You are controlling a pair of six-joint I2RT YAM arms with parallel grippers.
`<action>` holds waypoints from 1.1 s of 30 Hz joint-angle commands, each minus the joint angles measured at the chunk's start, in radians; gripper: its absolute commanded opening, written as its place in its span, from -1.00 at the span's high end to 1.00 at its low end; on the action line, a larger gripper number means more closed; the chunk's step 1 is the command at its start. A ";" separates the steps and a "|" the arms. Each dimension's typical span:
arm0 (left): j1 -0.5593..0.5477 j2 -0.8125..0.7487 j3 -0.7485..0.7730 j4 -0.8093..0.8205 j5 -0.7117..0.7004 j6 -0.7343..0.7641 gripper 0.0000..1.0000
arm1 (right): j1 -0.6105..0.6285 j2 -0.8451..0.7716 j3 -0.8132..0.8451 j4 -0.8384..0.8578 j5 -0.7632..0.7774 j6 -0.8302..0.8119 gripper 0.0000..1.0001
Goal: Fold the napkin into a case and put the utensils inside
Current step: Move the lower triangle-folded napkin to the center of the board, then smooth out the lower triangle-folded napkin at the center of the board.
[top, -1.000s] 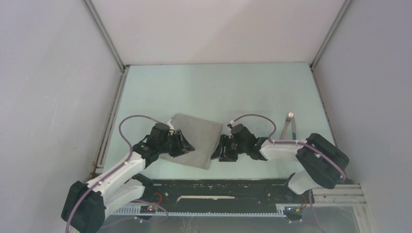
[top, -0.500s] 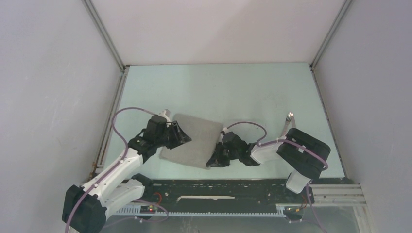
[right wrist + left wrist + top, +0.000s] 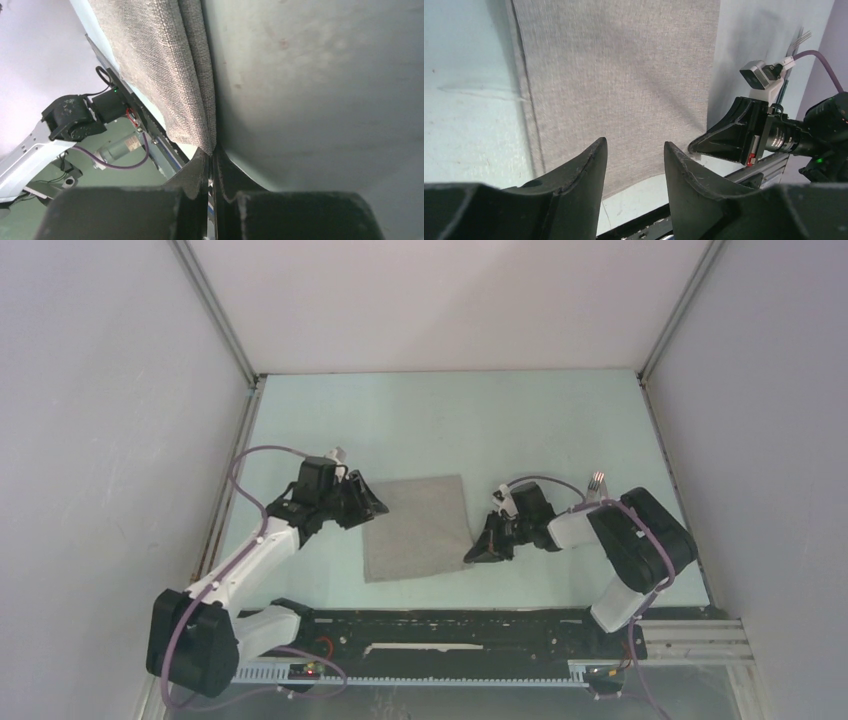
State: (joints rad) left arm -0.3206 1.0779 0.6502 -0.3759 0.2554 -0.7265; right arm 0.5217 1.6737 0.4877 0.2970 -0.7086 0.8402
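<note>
The taupe-grey napkin (image 3: 415,527) lies flat on the pale green table, an open square. My right gripper (image 3: 470,556) is shut on its near right corner, and in the right wrist view the cloth (image 3: 165,65) runs into the closed jaws of the gripper (image 3: 212,152). My left gripper (image 3: 378,508) stands open at the napkin's left edge with nothing between its fingers (image 3: 594,155); the cloth (image 3: 624,75) spreads out ahead of it. Of the utensils, only the silver fork and part of the knife beside it show, behind the right arm.
A black rail (image 3: 450,625) runs along the table's near edge just in front of the napkin. Grey walls with metal corner posts (image 3: 215,315) close in the left, right and back sides. The right arm's elbow (image 3: 640,540) sits by the fork.
My right gripper has shut on the napkin's corner and drawn it to the right, turning the cloth. My left gripper has moved back and left, off the cloth to its left edge.
</note>
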 commanded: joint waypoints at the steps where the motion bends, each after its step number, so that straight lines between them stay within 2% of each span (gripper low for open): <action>1: 0.045 0.047 0.056 0.050 0.084 0.046 -0.03 | -0.075 0.011 0.071 -0.339 -0.010 -0.228 0.87; 6: 0.102 0.064 0.058 0.068 0.152 0.051 -0.03 | -0.197 0.047 0.192 -0.570 -0.004 -0.366 0.85; 11: 0.146 0.054 0.046 0.067 0.183 0.075 -0.03 | -0.307 0.071 0.362 -0.814 0.185 -0.488 0.77; 13: 0.151 0.048 0.037 0.066 0.187 0.082 -0.03 | -0.335 0.083 0.408 -0.832 0.191 -0.503 0.58; 17: 0.156 0.041 0.019 0.075 0.196 0.087 -0.03 | -0.333 0.037 0.517 -0.893 0.379 -0.491 0.14; 19: 0.161 0.039 0.013 0.077 0.204 0.089 -0.03 | -0.319 -0.027 0.563 -0.922 0.421 -0.490 -0.07; 23: 0.176 0.038 0.009 0.077 0.202 0.103 -0.03 | -0.219 -0.136 0.649 -0.990 0.590 -0.497 -0.31; 28: 0.193 0.072 0.015 0.092 0.205 0.106 -0.06 | 0.025 -0.172 0.686 -1.062 0.856 -0.484 -0.38; 30: 0.202 0.080 0.014 0.100 0.214 0.100 -0.07 | 0.142 -0.157 0.686 -1.046 0.889 -0.462 -0.38; 33: 0.225 0.069 0.009 0.104 0.210 0.095 -0.08 | 0.311 -0.086 0.709 -0.984 0.860 -0.429 -0.37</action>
State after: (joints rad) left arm -0.1242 1.1538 0.6617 -0.3096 0.4446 -0.6464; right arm 0.6666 1.5196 1.1732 -0.6865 0.0673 0.3714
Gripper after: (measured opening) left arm 0.536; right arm 0.691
